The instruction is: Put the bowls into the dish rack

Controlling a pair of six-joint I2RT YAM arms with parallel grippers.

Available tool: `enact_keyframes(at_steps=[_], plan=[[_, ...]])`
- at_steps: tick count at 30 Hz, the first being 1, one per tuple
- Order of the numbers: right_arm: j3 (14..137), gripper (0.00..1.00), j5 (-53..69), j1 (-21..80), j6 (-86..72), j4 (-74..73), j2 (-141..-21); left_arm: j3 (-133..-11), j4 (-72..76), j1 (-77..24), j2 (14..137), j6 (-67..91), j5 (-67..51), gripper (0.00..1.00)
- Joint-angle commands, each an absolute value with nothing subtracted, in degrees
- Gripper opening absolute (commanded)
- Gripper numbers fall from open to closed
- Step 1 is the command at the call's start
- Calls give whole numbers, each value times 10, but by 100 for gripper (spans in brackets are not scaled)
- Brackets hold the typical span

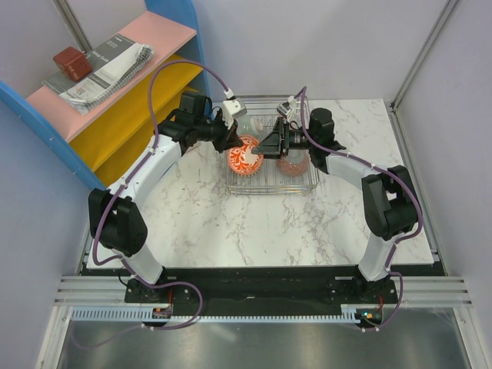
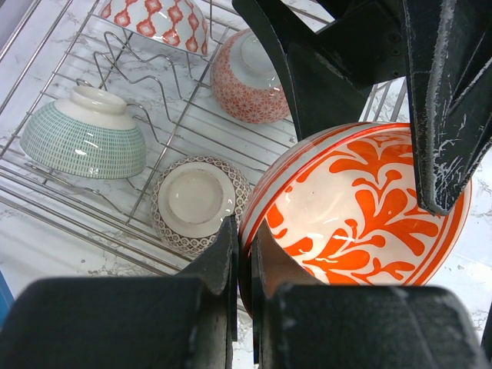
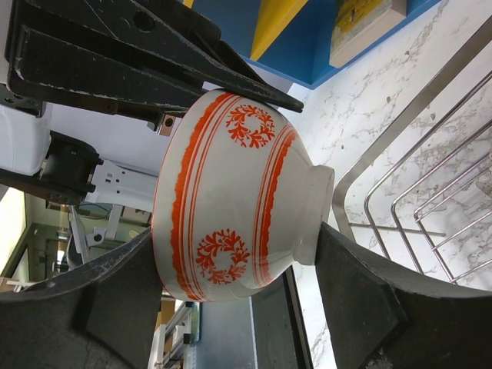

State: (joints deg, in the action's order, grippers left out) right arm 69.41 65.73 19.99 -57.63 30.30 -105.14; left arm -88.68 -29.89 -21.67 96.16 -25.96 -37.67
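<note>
A white bowl with red-orange floral pattern (image 1: 244, 157) hangs tilted above the left part of the silver wire dish rack (image 1: 273, 186). My left gripper (image 1: 231, 138) is shut on its rim; the left wrist view shows the two fingers (image 2: 244, 231) pinching the bowl's wall (image 2: 369, 207). My right gripper (image 1: 269, 144) spans the same bowl (image 3: 231, 138) from mouth to foot (image 3: 234, 246), one pad touching the foot ring, the other at the rim. Inside the rack (image 2: 61, 207) lie a pale green bowl (image 2: 83, 142), a dark grey patterned bowl (image 2: 198, 204), a reddish patterned bowl (image 2: 250, 77) and an orange-diamond bowl (image 2: 157, 19).
A blue-framed shelf with pink and yellow boards (image 1: 115, 73) stands at the far left, with a booklet (image 1: 100, 69) and a red box (image 1: 69, 60) on it. The rack's steel rim (image 3: 384, 154) is just below the held bowl. Marble tabletop (image 1: 231, 231) lies in front of the rack.
</note>
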Motion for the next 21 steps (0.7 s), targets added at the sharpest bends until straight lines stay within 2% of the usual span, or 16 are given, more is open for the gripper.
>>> enact_keyframes(at_steps=[1, 2, 4, 7, 9, 10, 13, 21], plan=[[711, 17, 683, 211, -578, 336, -1048, -887, -271, -221, 969, -255, -388, 4], [714, 8, 682, 211, -566, 321, -1046, -887, -272, -220, 969, -255, -389, 11], [721, 1, 675, 211, -526, 270, -1044, -887, -273, -221, 971, -254, -390, 17], [728, 0, 664, 211, -493, 228, -1042, -887, -274, -220, 972, -253, -392, 18], [731, 0, 656, 211, -480, 209, -1042, -888, -275, -221, 974, -253, -394, 26], [734, 0, 652, 211, -467, 192, -1042, -888, -275, -220, 974, -253, -394, 36], [745, 0, 635, 212, -439, 141, -1044, -886, -277, -220, 975, -254, -395, 57], [759, 0, 594, 211, -387, 75, -1047, -882, -280, -220, 976, -251, -393, 87]])
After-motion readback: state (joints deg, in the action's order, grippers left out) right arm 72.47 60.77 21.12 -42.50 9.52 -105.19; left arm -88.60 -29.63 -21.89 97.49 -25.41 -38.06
